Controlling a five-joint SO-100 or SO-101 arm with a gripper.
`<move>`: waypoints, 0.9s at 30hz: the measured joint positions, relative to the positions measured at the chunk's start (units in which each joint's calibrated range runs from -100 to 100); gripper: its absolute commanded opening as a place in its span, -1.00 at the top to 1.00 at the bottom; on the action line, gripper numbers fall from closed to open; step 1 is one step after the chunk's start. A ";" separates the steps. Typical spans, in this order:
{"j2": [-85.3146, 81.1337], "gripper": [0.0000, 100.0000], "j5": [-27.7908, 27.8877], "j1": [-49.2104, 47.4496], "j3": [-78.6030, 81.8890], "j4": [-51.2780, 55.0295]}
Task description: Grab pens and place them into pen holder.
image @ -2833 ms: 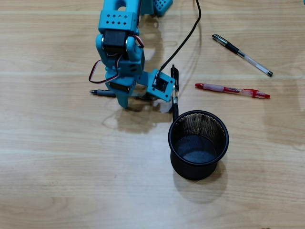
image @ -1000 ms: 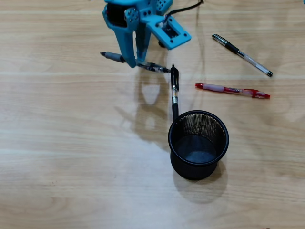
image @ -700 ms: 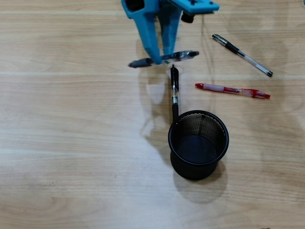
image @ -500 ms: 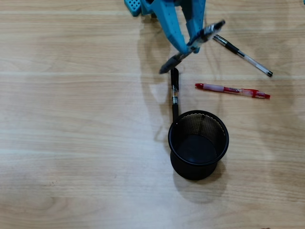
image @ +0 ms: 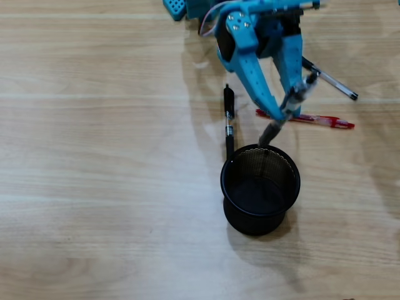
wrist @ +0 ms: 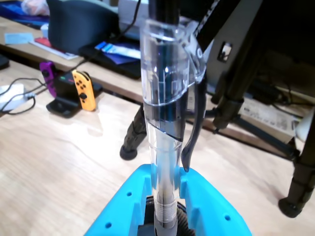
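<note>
Pen holder mouth open, unobstructed from above; black pen touching its far rim; bare table left.

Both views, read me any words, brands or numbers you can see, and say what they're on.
No text is legible in either view.
Red pen: dark marks on the barrel, too small to read.
Blue sheet on the far desk in the wrist view: print too blurred to read.
Clear pen in the tool: no print visible.
</note>
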 measured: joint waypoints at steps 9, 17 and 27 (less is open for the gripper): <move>7.90 0.96 -2.34 0.00 4.17 -5.27; 10.37 0.96 -4.11 0.00 18.37 -28.83; 10.45 0.69 -4.11 0.86 23.60 -36.17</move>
